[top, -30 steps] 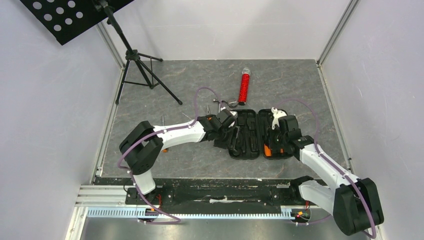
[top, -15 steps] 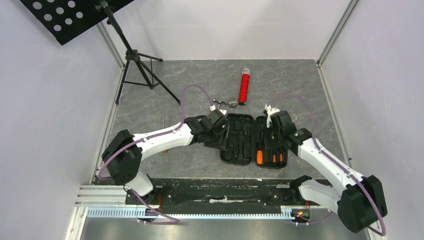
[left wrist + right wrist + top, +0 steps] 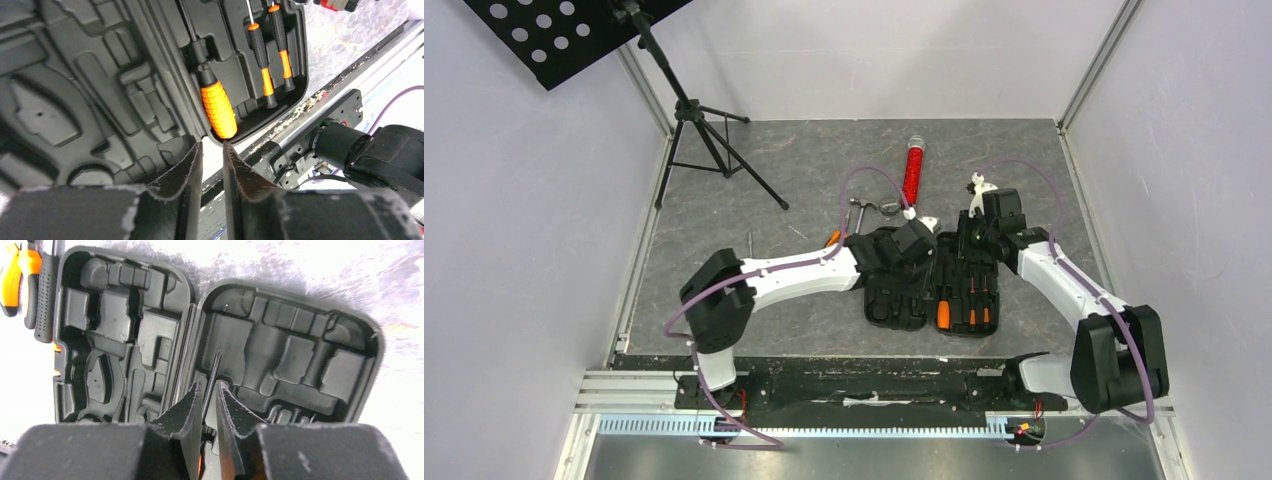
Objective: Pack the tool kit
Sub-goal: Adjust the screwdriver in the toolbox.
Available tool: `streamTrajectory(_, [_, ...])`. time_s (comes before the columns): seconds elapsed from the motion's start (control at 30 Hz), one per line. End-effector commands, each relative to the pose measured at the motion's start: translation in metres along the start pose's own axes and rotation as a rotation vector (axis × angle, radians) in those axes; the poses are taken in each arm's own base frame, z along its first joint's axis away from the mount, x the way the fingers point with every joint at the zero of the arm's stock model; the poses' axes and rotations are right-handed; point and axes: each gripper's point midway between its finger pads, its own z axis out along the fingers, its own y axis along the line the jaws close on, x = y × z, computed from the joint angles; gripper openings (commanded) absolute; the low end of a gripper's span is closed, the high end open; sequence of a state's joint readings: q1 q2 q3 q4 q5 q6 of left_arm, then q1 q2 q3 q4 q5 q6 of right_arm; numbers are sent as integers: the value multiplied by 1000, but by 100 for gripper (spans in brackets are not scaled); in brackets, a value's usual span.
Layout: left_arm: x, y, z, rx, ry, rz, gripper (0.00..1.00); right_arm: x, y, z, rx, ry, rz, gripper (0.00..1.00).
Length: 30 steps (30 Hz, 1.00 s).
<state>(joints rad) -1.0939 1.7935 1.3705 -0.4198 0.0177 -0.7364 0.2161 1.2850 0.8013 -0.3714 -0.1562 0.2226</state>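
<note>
The black tool case (image 3: 889, 300) lies open and flat; it also shows in the left wrist view (image 3: 90, 90) and the right wrist view (image 3: 290, 350). Its right half holds a large orange-handled screwdriver (image 3: 943, 314) (image 3: 218, 107) by the hinge and small screwdrivers (image 3: 972, 315) (image 3: 265, 65). My left gripper (image 3: 919, 262) (image 3: 212, 145) hovers over the left half, its fingers almost together with nothing between them. My right gripper (image 3: 972, 235) (image 3: 208, 384) is over the far part of the right half, nearly shut. The big screwdriver's shaft shows in its slit; I cannot tell if they touch.
Pliers (image 3: 886, 208) (image 3: 10, 275) and a black-handled hammer (image 3: 856, 212) (image 3: 46, 295) lie beyond the case's far left corner. An orange tool (image 3: 832, 238) peeks out by the left arm. A red tube (image 3: 912, 172) lies farther back and a tripod stand (image 3: 704, 130) at the back left.
The left gripper has swung right, from the case's left edge to over its left half. The right gripper has moved toward the far end of the right half. The case has stayed put over the last half second.
</note>
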Motion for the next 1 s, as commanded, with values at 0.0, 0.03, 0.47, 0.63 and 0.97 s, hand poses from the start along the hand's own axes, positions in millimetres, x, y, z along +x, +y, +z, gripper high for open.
streamTrajectory(0.0, [3,-36,15,107,30,-54,21,1,12,12,-103,-17,30,17])
streamTrajectory(0.03, [5,-37,18,112,41,-59,19,3,11,14,-108,-17,37,16])
streamTrajectory(0.47, [29,-48,55,136,190,-108,9,33,-5,33,-104,28,96,13])
streamTrajectory(0.63, [41,-43,69,111,262,-134,8,49,-7,40,-112,66,109,11])
streamTrajectory(0.97, [64,6,79,22,358,-302,2,54,-4,39,-138,78,112,10])
